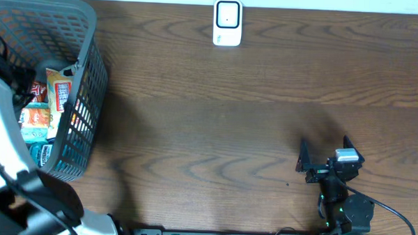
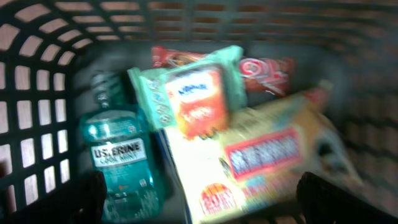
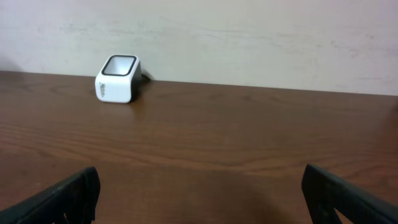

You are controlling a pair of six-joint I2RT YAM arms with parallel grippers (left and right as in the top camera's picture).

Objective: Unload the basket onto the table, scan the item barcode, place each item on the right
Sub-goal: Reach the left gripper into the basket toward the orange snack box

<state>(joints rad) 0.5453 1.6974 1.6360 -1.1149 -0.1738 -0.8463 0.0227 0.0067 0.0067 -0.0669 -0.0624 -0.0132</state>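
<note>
– step in hand?
– reaching for a pick, i'd say. the items [image 2: 193, 106] lay in the basket [image 1: 86, 29], and the left fingers [image 2: 81, 199] hung above them, spread wide, touching nothing.
– next move?
– likely lower onto the snack pack [image 2: 261, 155], pinch it, then carry it to the scanner [image 1: 228, 22]. the right fingers [image 3: 74, 193] were spread and empty over the worktop [image 3: 249, 137].

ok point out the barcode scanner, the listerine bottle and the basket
barcode scanner [image 1: 228, 22], overhead view, middle of its face
Listerine bottle [image 2: 118, 154], left wrist view, on its label
basket [image 1: 86, 99], overhead view, on its right mesh wall
</note>
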